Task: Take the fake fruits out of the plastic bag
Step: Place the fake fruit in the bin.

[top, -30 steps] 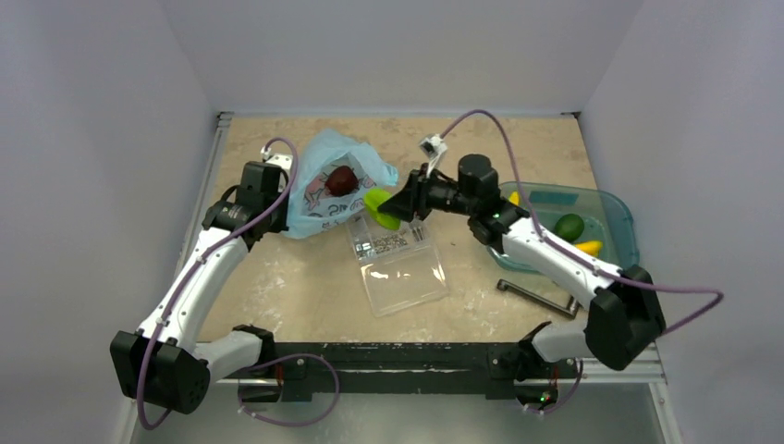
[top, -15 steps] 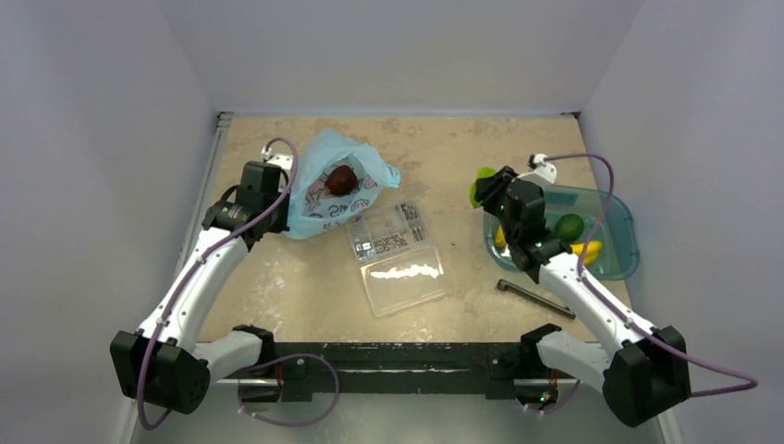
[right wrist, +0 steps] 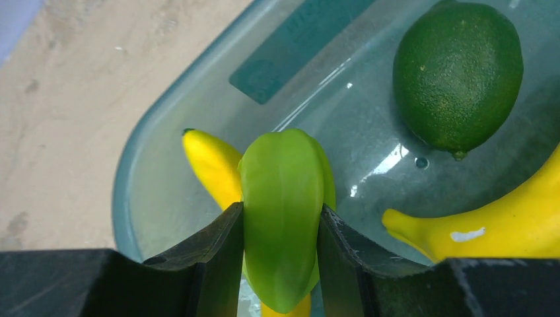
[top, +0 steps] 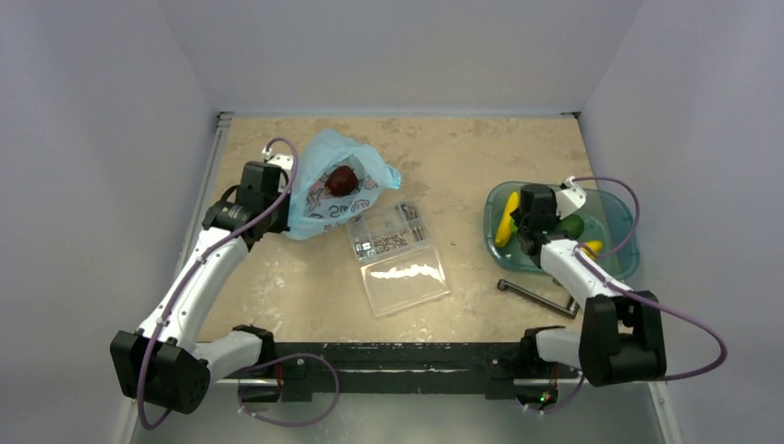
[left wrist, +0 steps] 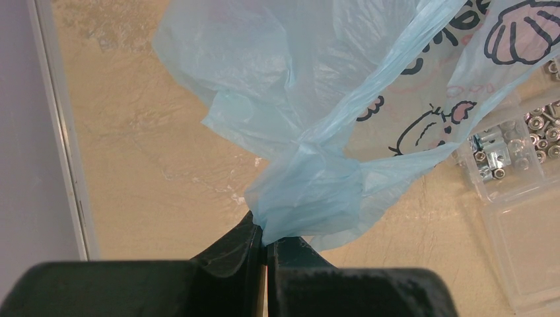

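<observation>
Green fruit clamped in right gripper over tray.

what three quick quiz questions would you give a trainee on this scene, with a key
1. True or false: the right gripper is shut on a light green fruit over the teal tray.
2. What is the left gripper pinching? A the clear box; B the blue bag; C a banana.
3. Fill in: from above, the round fruit in the bag's mouth is coloured ____.

Key: 1 true; 2 B; 3 dark red.
</observation>
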`<state>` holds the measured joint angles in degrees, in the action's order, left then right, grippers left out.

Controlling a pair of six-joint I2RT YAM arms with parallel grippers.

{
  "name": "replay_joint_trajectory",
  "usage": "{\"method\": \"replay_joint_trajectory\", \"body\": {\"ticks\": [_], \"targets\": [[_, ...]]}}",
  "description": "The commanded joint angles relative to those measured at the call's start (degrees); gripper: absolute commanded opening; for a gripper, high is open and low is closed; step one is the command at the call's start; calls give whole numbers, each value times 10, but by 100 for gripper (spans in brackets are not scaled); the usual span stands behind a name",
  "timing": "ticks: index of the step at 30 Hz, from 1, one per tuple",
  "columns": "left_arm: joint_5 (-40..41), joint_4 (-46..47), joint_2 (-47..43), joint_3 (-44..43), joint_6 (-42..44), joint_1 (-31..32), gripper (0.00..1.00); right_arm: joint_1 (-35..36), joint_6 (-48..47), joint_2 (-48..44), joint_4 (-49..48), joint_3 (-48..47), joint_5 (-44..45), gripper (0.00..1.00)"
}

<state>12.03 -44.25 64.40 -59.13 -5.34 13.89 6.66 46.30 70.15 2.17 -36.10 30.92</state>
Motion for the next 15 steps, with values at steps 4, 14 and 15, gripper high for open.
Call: {"method": "replay_joint_trajectory", "body": {"ticks": [4,14,15], "targets": [[-7,9,1,-12,0,-4,0,-13,3,39,-4,-11,-3,14],[-9,9,1,-13,1,-4,0,-17,11,85,18,-25,-19,36],[-9,8,1,-13,1,-4,0,-17,10,80,16,-23,-18,42]]}}
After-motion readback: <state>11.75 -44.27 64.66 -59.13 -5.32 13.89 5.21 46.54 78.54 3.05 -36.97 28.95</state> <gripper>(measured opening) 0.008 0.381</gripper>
